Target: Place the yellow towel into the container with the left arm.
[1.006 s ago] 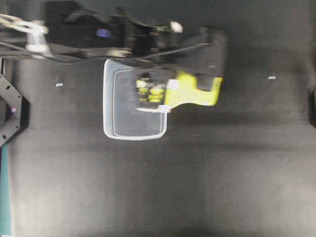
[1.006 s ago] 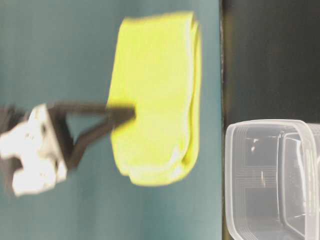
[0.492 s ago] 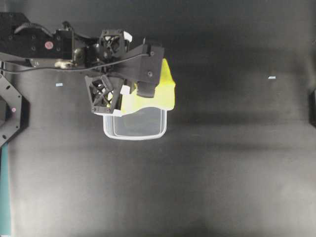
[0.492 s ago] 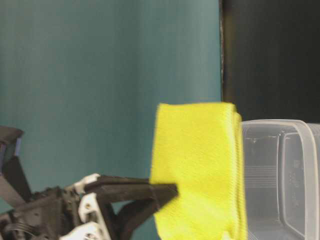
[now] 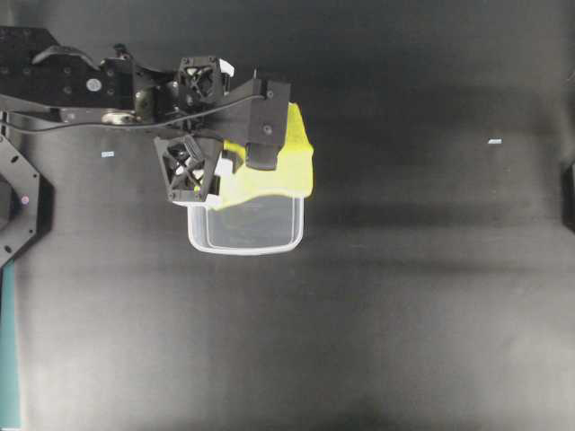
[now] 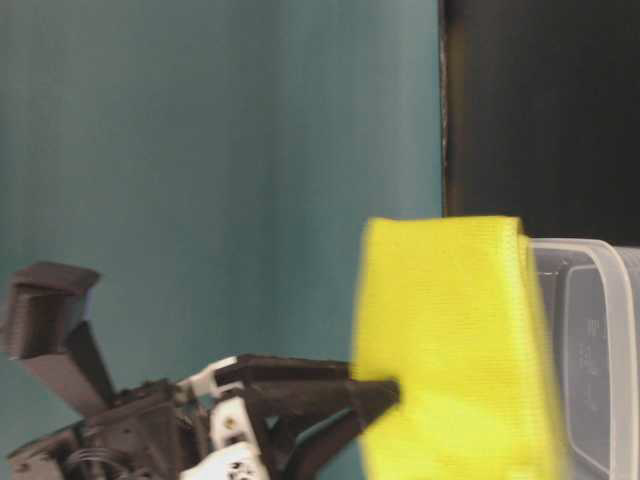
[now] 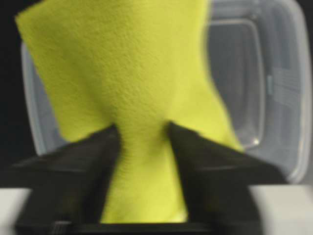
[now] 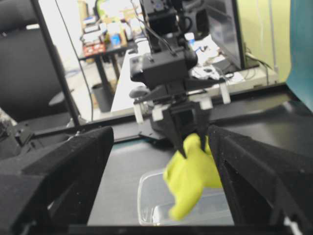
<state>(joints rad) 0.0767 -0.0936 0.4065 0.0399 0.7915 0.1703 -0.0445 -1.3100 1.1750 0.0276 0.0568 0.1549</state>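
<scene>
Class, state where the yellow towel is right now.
Overhead view, upper left: the yellow towel hangs pinched in the left pincer, over the clear container's far rim.

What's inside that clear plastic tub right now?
The clear plastic tub looks empty where visible. The yellow towel, held by the left gripper, hangs over one end, covering that part.

Dim, dark table from overhead; bright room behind in right wrist view; left wrist view softly blurred

Black left arm [image 5: 99,85], lattice frame, white clips.
</scene>
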